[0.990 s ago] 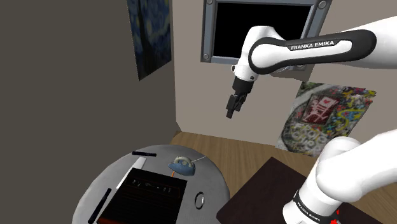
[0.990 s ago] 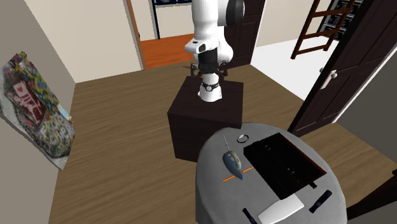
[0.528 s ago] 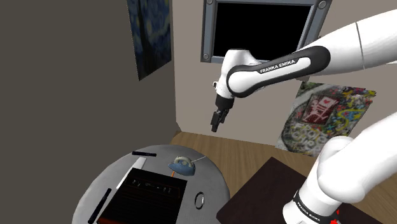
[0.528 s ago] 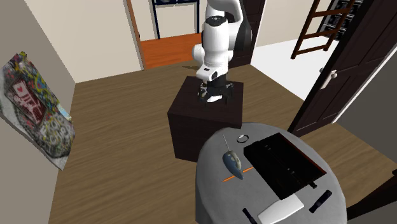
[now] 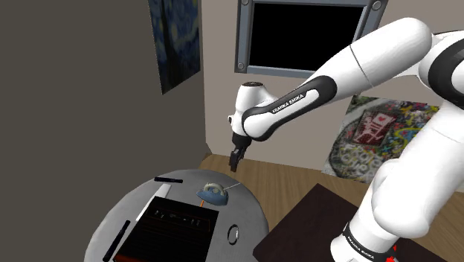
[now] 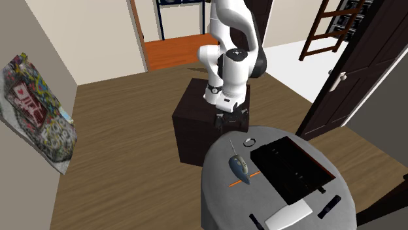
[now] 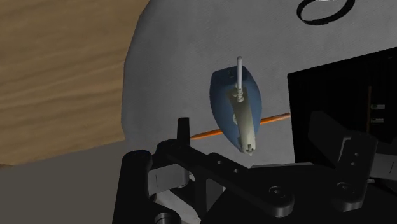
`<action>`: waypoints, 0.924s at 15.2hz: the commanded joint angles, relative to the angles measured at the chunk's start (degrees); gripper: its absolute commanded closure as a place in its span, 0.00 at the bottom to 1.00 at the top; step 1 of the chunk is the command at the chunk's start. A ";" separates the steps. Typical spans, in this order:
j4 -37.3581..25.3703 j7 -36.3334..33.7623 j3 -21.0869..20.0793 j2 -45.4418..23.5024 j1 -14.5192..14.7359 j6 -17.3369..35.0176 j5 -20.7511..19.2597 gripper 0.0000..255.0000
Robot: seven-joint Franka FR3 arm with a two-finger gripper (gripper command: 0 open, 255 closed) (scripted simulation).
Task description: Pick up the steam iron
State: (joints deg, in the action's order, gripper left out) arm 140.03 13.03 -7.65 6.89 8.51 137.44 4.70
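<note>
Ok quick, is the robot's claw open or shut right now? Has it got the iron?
Gripper: open, holding nothing. It is up in the air, and the steam iron lies apart from it on the grey table.

I see the steam iron, blue-bodied with a pale grey handle on top, sitting sole-down on the round grey table. It lies across a thin orange stick, just beside the black tray.

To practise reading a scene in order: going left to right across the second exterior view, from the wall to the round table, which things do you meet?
Colourful graffiti-style poster on the wall → blue steam iron with a pale handle → flat black rectangular tray.
</note>
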 commanded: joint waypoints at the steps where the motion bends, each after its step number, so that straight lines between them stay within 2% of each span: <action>1: -1.87 -0.48 -0.84 -4.68 0.46 2.77 -1.44 0.00; 7: -7.57 -3.26 -1.96 -17.84 2.62 9.64 -7.65 0.00; 14: -8.09 -4.59 -1.20 -23.20 3.47 14.34 -9.75 0.00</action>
State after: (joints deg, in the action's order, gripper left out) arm 131.90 8.73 -8.98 -15.47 11.83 150.87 -4.72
